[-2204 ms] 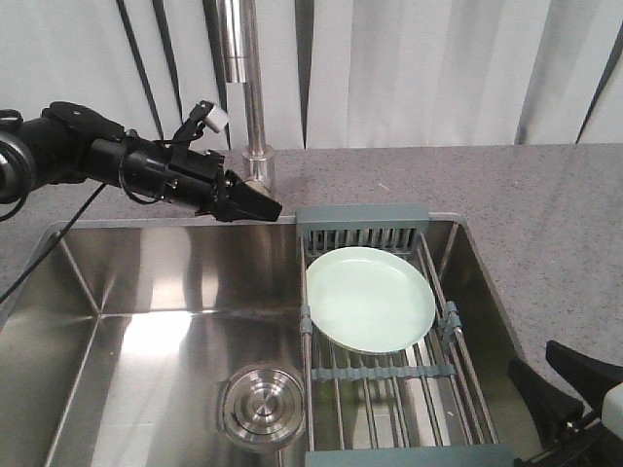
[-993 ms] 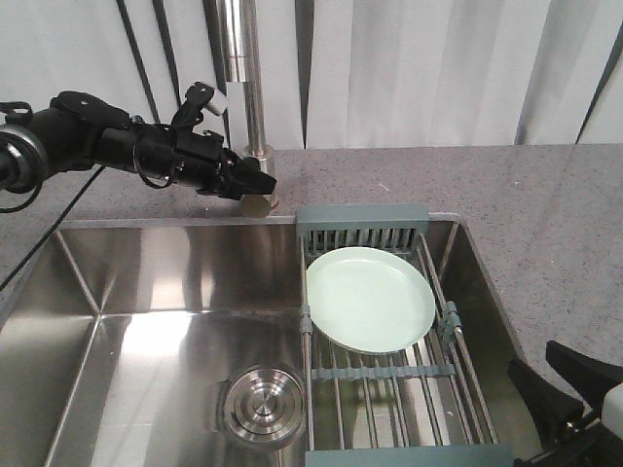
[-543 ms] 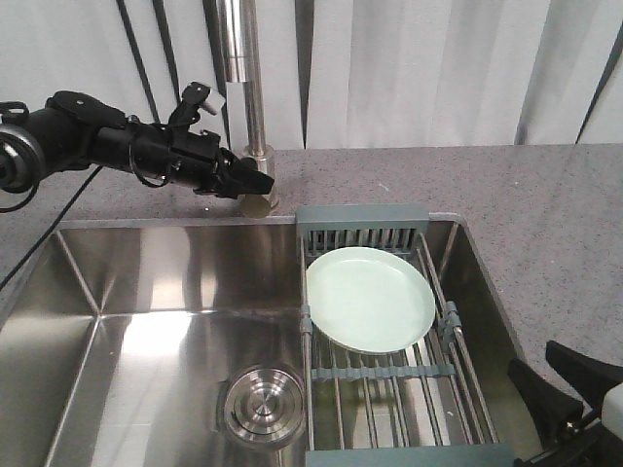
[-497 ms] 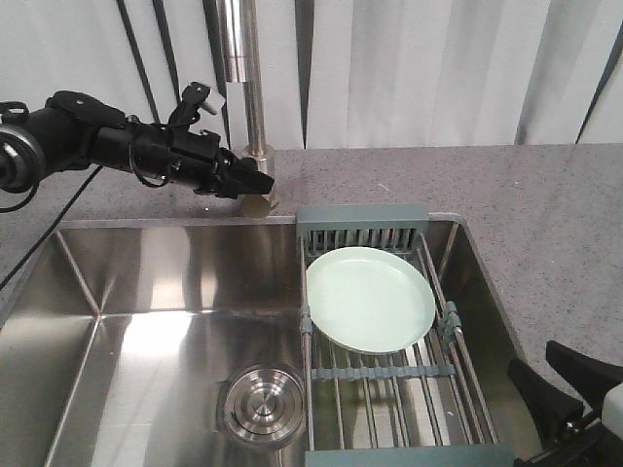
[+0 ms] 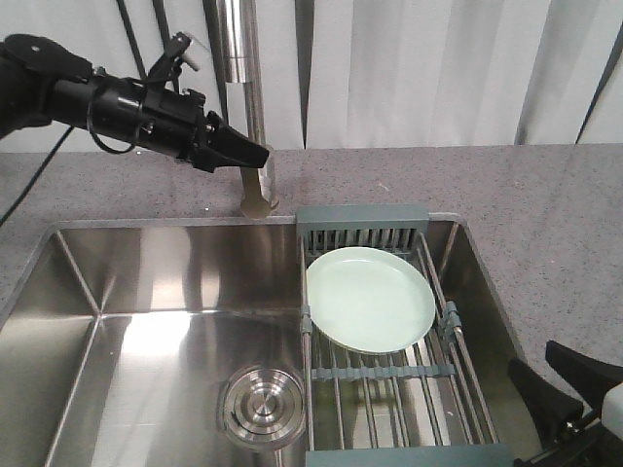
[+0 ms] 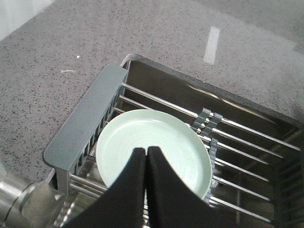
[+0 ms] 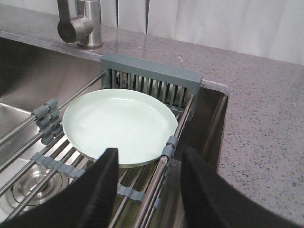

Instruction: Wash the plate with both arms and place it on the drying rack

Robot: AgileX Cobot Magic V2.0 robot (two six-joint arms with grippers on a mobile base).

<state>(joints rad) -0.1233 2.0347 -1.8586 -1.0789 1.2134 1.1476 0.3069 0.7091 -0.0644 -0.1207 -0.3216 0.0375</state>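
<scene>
Plate apparently flat on drying rack.

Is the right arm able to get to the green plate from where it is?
Probably yes. The right gripper is open and sits just off the near edge of the plate, which lies flat on the drying rack. Nothing stands between them, and the left gripper is far off beside the tap.

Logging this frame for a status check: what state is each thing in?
Plate: lying flat on the rack, not held.
Rack: set across the sink's right side.
Left gripper: shut, empty, beside the faucet.
Right gripper: open, empty.
Faucet: no water seen.
</scene>
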